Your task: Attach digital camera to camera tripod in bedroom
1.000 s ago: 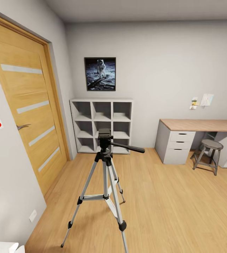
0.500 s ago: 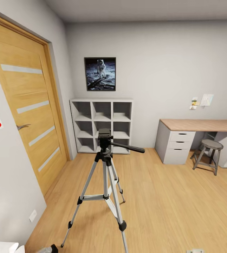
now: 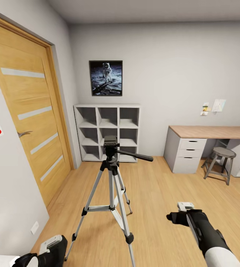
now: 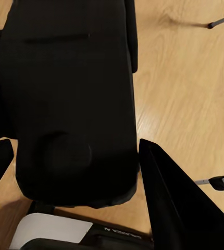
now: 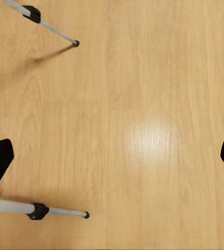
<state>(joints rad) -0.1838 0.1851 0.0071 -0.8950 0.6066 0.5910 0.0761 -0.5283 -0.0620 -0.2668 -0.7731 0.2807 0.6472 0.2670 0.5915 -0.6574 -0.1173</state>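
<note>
The camera tripod (image 3: 112, 178) stands on the light wood floor in the middle of the bedroom, its black head (image 3: 110, 142) bare and its pan handle pointing right. In the left wrist view the black boxy digital camera (image 4: 70, 94) sits between the fingers (image 4: 179, 208) of my left gripper (image 4: 75, 172), which is shut on it. In the head view that gripper (image 3: 51, 248) is low at the left, beside a tripod leg. My right gripper (image 3: 181, 214) hovers over the floor right of the tripod. It is open in the right wrist view (image 5: 112, 156), with nothing between its fingers.
A wooden door (image 3: 31, 122) fills the left wall. White cube shelves (image 3: 107, 131) and an astronaut poster (image 3: 105, 78) are behind the tripod. A wood-topped desk (image 3: 209, 131) and a stool (image 3: 220, 163) stand at the right. Tripod feet (image 5: 39, 211) rest on the floor under the right gripper.
Both arms have risen into the head view from its bottom edge: the left at the lower left, the right at the lower right. The tripod and the view have not shifted.
</note>
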